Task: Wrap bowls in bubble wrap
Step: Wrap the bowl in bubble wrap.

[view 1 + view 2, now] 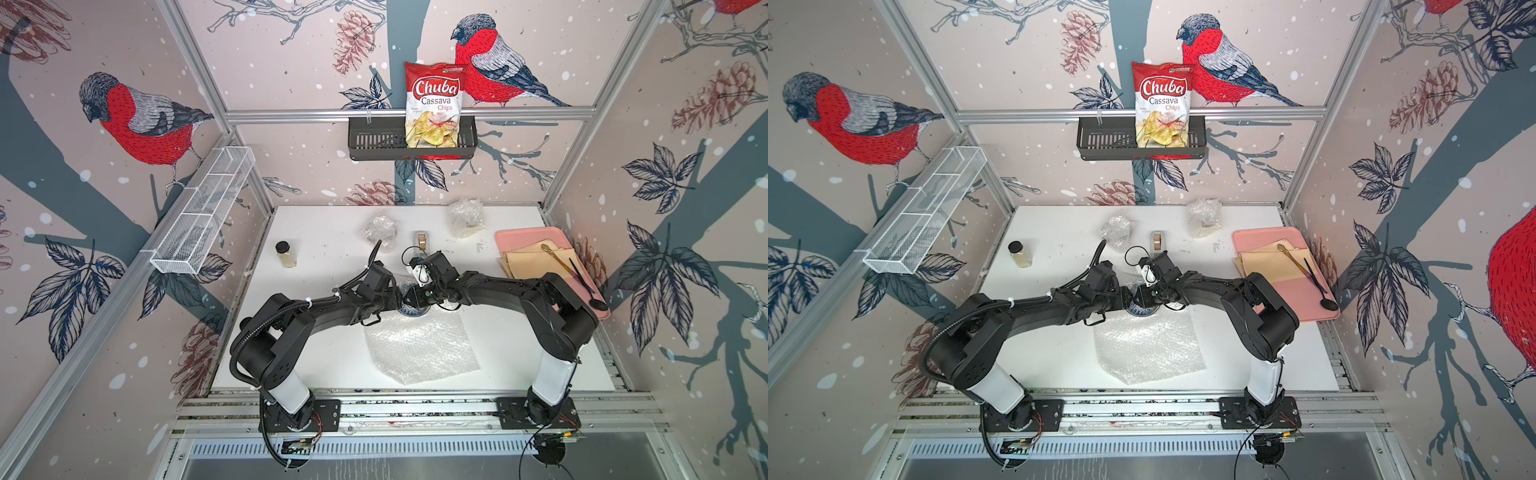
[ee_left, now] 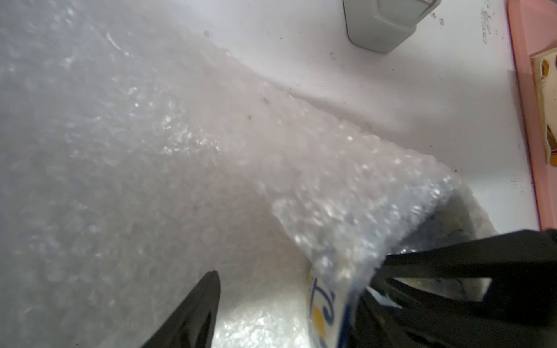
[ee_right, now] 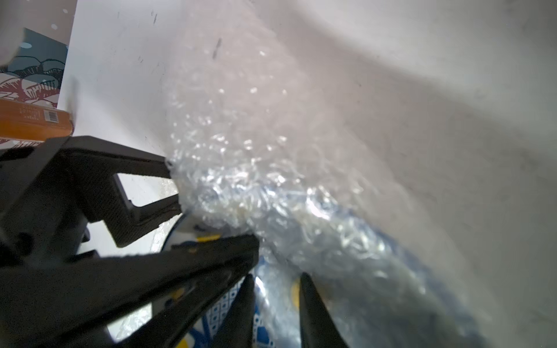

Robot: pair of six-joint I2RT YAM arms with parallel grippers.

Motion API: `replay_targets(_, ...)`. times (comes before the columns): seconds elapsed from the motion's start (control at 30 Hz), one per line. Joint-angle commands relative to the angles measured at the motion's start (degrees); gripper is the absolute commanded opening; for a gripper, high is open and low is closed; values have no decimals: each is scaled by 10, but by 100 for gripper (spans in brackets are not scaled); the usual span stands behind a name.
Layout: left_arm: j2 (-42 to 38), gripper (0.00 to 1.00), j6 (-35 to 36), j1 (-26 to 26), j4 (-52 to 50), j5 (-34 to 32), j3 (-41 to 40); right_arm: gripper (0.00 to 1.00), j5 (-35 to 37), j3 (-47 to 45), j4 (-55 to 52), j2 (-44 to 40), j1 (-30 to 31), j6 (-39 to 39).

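Crinkled bubble wrap [image 1: 422, 353], blue-yellow bowl [image 2: 322, 304] half-covered

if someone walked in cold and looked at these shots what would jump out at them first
Probably the black left arm and right arm, meeting nose to nose at mid-table over a blue-and-yellow bowl partly draped in a bubble wrap sheet. Next comes the red-and-white chips bag standing in a black basket on the back wall. Then the pink tray at the table's right side.
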Motion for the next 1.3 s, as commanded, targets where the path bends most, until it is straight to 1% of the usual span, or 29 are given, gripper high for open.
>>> replay_targets(0.0,6,65,6,-1,8,-12,6,41,-1,3,-17,-18,0,-7)
replay_targets(0.03,7,65,7,-1,8,-14,6,45,-4,3,-23,-26,-1,-7)
replay_targets(0.1,10,65,8,-1,8,-16,6,48,-16,5,-33,-46,-4,-5)
replay_targets(0.23,21,64,10,-1,7,-19,11,51,-24,23,-64,-81,-17,-14)
replay_targets(0.33,27,64,11,-1,8,-16,12,53,-35,27,-61,-101,-49,-20)
replay_targets(0.47,25,64,10,-1,8,-17,12,54,0,41,-66,-83,-94,-52)
replay_targets(0.57,24,64,12,-1,4,-19,12,56,17,62,-78,-45,-110,-86)
replay_targets(0.63,24,64,13,-1,2,-20,13,57,24,78,-94,-24,-103,-119)
replay_targets(0.7,23,64,12,-1,0,-23,12,59,49,86,-105,-11,-86,-141)
replay_targets(1.07,19,64,15,-1,-6,-33,12,53,92,102,-131,48,-64,-158)
replay_targets(1.2,23,64,19,-1,-10,-36,19,52,90,105,-129,54,-49,-162)
replay_targets(1.27,22,64,19,-1,-12,-37,21,50,90,105,-129,55,-47,-163)
